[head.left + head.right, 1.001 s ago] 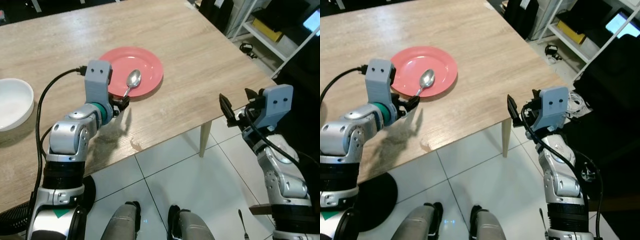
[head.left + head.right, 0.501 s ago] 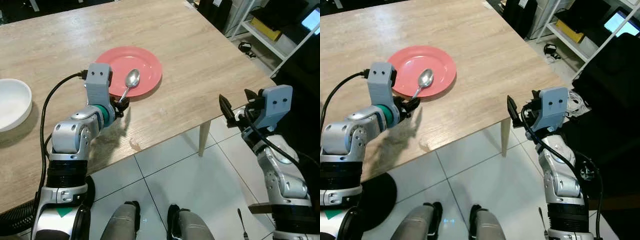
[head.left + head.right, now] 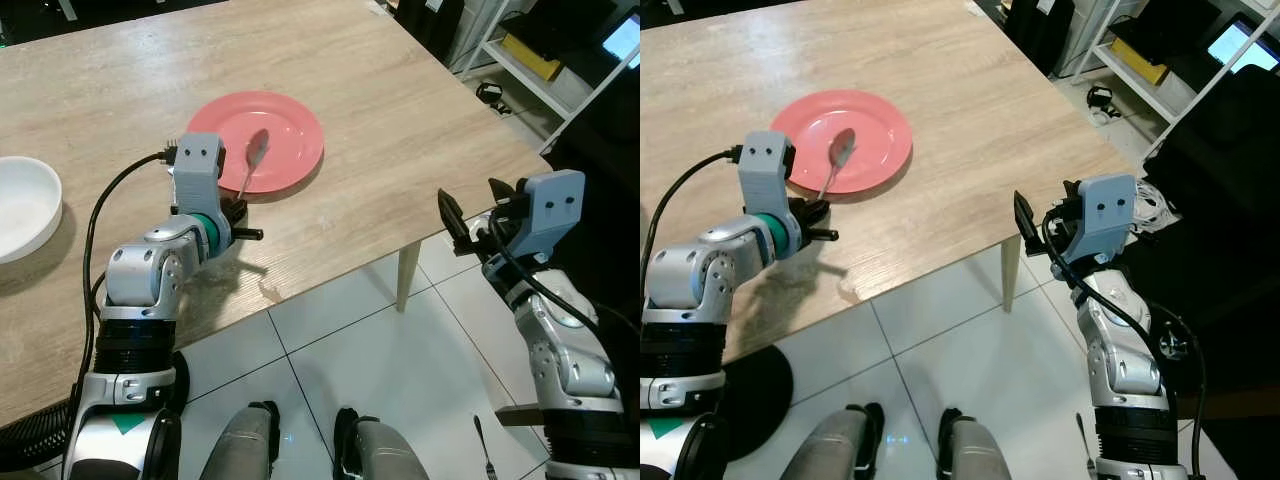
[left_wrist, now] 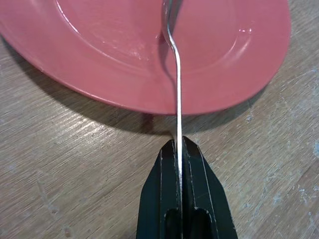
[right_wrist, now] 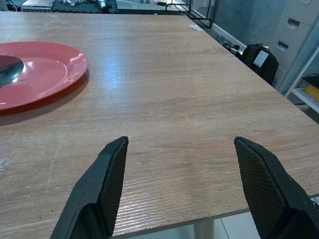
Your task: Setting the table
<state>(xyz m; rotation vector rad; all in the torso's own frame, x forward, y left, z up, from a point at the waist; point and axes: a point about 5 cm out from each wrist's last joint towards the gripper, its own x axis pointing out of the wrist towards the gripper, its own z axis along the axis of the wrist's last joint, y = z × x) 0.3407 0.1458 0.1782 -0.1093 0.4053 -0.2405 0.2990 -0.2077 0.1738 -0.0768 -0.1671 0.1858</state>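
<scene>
Spoon held over red plate on wooden worktop, white bowl off to the robot's left.

Red round plate (image 3: 268, 141) lies flat on the light wood worktop (image 3: 400, 110), near the front edge, glossy, shallow rim. Metal spoon (image 3: 250, 160) has a thin silver handle, turned on its edge so the bowl end reads narrow; bowl end sits over the plate's inner part, handle runs back past the near rim. Handle tip is pinched between the closed fingers of the left gripper (image 4: 178, 149), just off the plate's edge. White bowl (image 3: 24, 205) stands upright on the worktop, well apart from the plate.
</scene>
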